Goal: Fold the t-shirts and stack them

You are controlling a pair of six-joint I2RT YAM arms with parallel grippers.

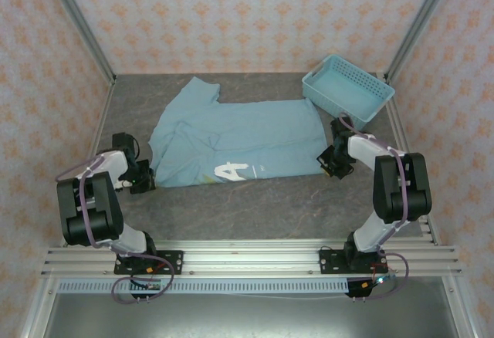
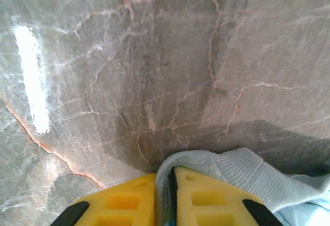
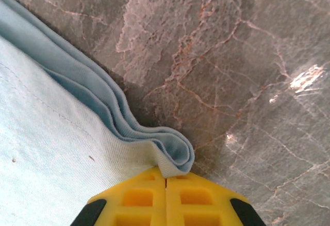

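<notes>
A light blue t-shirt [image 1: 239,141] lies spread on the grey marble table [image 1: 255,207], with part of a white block letter showing near its front edge. At the shirt's near left corner, my left gripper [image 1: 147,180] is low on the table. In the left wrist view its yellow fingers [image 2: 124,200] are closing on a fold of the t-shirt [image 2: 258,177], but the left gripper [image 2: 166,177] is not yet shut on cloth. My right gripper [image 1: 332,164] is at the near right corner. The right wrist view shows the right gripper [image 3: 166,177] shut on the layered hem of the t-shirt [image 3: 51,148].
A light blue plastic lattice basket [image 1: 347,87] stands at the back right, just behind the right arm. Aluminium frame posts and patterned walls enclose the table on three sides. Bare marble runs between the shirt's front edge and the arm bases.
</notes>
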